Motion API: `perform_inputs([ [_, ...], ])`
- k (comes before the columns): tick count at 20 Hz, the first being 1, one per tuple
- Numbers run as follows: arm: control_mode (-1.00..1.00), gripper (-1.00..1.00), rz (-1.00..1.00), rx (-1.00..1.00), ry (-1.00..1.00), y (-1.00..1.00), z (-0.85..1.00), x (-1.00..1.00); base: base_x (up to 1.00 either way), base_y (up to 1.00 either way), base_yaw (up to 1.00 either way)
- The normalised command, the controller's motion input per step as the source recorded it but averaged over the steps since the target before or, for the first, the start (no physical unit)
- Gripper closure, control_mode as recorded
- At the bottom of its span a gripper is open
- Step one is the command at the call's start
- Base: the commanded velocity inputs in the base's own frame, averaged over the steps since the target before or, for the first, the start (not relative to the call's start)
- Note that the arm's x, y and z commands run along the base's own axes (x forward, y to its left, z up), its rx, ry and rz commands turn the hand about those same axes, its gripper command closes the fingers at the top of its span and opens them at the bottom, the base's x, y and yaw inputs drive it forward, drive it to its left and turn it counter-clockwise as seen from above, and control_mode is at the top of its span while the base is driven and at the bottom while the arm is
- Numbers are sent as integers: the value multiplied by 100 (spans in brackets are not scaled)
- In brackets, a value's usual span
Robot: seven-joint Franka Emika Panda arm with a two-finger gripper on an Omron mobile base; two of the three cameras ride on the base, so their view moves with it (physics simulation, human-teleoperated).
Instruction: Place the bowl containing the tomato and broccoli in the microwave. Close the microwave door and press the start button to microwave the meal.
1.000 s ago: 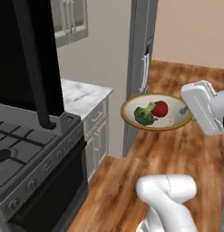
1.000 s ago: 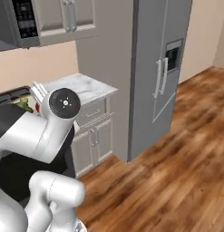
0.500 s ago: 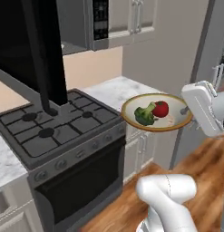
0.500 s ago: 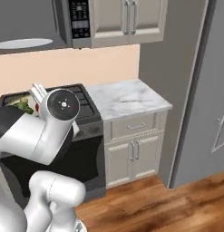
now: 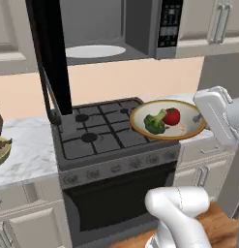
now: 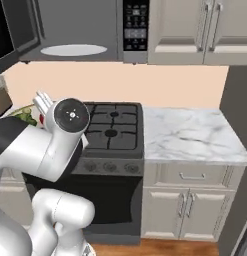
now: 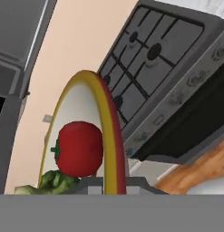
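Clearly mid-carry: the jaws, apparently clenched on its rim, hold the bowl (image 5: 168,120) with tomato (image 5: 172,116) and broccoli (image 5: 155,122) in front of the stove (image 5: 99,133). Next, lift it up into the microwave (image 5: 99,29).

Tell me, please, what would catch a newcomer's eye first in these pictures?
First, the bowl with the red tomato and the broccoli, held level in the air by the gripper in front of the stove. Next, the microwave above the stove, its cavity showing, with the black microwave door swung wide open.
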Motion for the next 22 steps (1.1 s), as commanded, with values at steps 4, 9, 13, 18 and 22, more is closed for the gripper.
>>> perform_inputs([
  [4, 100, 100, 0, 0, 0, 0, 0, 0, 63, -17, 51],
  [9, 100, 100, 0, 0, 0, 0, 0, 0, 57, -7, 42],
  [13, 100, 100, 0, 0, 0, 0, 0, 0, 41, -11, 42],
  [18, 100, 100, 0, 0, 0, 0, 0, 0, 31, -16, 41],
  [22, 100, 100, 0, 0, 0, 0, 0, 0, 27, -24, 33],
])
